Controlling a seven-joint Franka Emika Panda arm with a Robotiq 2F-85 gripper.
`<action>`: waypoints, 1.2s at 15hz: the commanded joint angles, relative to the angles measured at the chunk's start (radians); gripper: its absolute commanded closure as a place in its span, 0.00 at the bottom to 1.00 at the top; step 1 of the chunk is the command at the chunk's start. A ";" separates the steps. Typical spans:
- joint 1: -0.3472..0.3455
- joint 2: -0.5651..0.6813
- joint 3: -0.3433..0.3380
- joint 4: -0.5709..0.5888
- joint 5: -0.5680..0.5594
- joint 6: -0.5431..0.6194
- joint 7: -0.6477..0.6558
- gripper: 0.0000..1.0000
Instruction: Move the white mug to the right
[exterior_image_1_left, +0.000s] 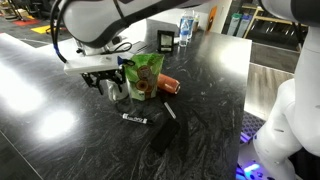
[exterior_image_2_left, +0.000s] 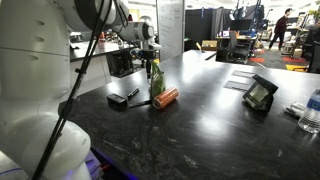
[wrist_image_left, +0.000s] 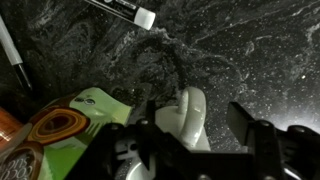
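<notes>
The white mug stands on the dark table just beside the green snack bag. In the wrist view its pale handle sticks up between my two fingers. My gripper is open and straddles the handle, with gaps on both sides. In an exterior view the gripper hangs low right over the mug. In an exterior view the gripper is beside the bag and the mug is hidden.
An orange can lies by the bag. A black marker with a white cap and a white pen lie on the table nearby. A clear bottle and a small black stand sit farther back.
</notes>
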 joint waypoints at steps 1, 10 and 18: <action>0.023 0.035 -0.028 0.037 -0.050 -0.031 0.035 0.55; 0.029 0.041 -0.031 0.052 -0.085 -0.047 0.041 0.95; 0.029 -0.057 -0.045 0.028 -0.149 -0.097 0.045 0.95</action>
